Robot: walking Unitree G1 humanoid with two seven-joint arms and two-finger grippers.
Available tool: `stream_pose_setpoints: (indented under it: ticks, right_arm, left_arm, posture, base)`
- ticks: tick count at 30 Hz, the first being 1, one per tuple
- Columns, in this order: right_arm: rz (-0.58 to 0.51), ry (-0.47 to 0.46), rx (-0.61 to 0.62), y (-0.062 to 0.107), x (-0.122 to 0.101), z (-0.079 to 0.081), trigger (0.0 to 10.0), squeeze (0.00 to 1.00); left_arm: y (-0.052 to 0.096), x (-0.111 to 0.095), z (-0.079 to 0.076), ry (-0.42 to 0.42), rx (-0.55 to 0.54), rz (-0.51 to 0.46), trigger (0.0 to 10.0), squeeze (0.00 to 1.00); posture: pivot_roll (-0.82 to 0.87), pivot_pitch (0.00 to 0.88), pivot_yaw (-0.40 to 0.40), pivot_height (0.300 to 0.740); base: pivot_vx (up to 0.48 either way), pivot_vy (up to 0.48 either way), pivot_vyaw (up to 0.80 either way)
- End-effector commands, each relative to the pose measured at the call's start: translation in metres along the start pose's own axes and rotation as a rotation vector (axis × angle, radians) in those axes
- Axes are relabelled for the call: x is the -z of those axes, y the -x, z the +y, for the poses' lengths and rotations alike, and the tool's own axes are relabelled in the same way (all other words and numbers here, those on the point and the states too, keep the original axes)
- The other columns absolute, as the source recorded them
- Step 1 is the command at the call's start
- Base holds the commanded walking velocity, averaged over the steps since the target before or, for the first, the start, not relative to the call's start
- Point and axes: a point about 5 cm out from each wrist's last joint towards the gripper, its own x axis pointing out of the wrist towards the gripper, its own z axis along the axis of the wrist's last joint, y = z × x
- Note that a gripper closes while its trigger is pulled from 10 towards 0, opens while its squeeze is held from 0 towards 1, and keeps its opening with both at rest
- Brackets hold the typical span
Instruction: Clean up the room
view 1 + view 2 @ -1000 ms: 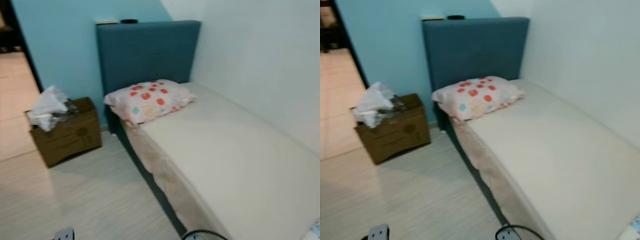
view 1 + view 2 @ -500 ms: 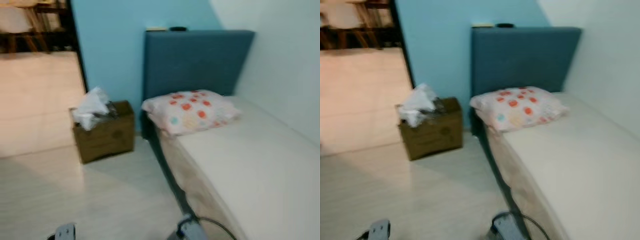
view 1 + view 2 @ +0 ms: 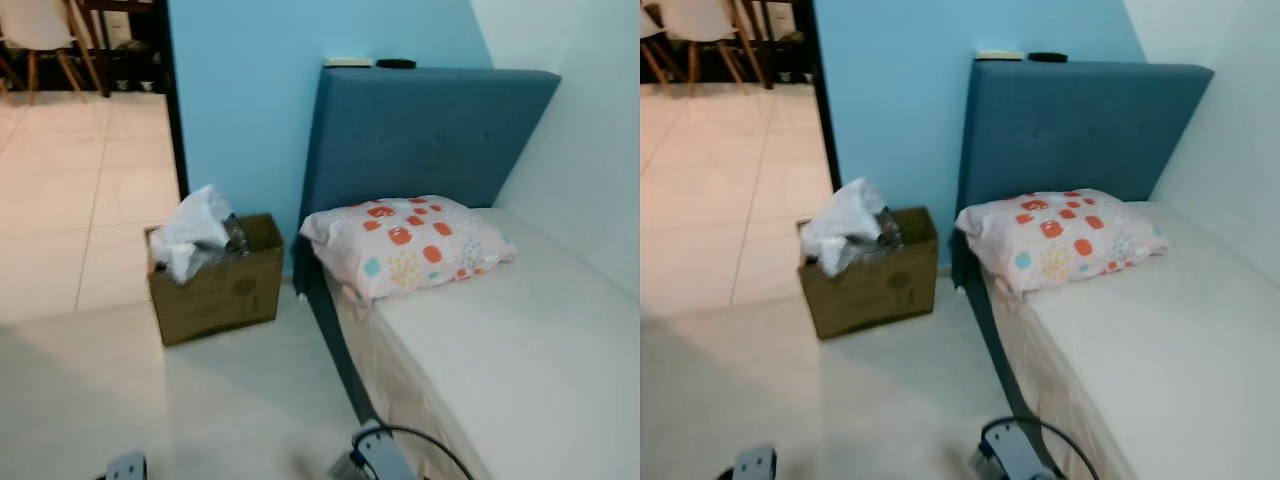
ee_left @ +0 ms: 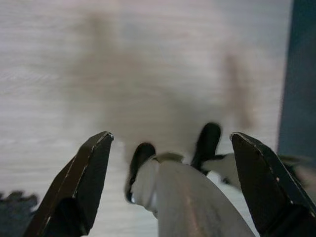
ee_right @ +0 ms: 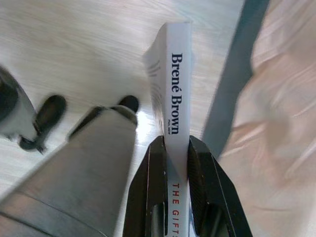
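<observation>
Camera panned left; doorway now visible. Right gripper (image 5: pixel 170 163) clamps white paperback book (image 5: pixel 173 84) above pale floor beside bed (image 3: pixel 520 370). Left gripper (image 4: pixel 170 148) spread, empty. Book not yet put away.

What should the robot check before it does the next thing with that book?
1. Book held tight: ok, the right gripper has its jaws shut on the spine end.
2. Left gripper free: ok, jaws open, nothing between them, floor below.
3. Bed top free for setting the book down: ok, only the spotted pillow lies at the head end.
4. Cardboard box has room: ok, white crumpled stuff fills only part of it.
5. Cable beside the bed: ok, it is the robot's own, at the right gripper.
</observation>
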Motion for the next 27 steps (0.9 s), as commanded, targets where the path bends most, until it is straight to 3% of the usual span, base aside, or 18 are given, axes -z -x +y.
stream_pose_setpoints:
  ticks: [1,17,27]
  right_arm:
    - [-0.034,-0.015,0.011,-0.001,-0.009,-0.001,10.0,0.00]
    - [-0.115,-0.063,0.085,0.000,-0.032,-0.021,10.0,0.00]
    - [-0.147,-0.068,0.102,0.001,-0.042,-0.025,10.0,0.00]
  left_arm:
    - [0.003,0.011,0.005,-0.008,-0.009,0.032,10.0,0.00]
    - [0.002,0.009,0.002,-0.016,0.002,0.032,10.0,0.00]
    - [0.001,0.007,-0.002,-0.017,0.005,0.030,10.0,0.00]
  posture:
    - [0.08,0.000,-0.107,0.740]
    - [0.08,0.000,-0.107,0.740]
    - [0.08,0.000,-0.105,0.740]
  base:
    - [0.480,0.000,0.00]
    - [0.480,0.000,0.00]
    - [0.432,0.000,0.00]
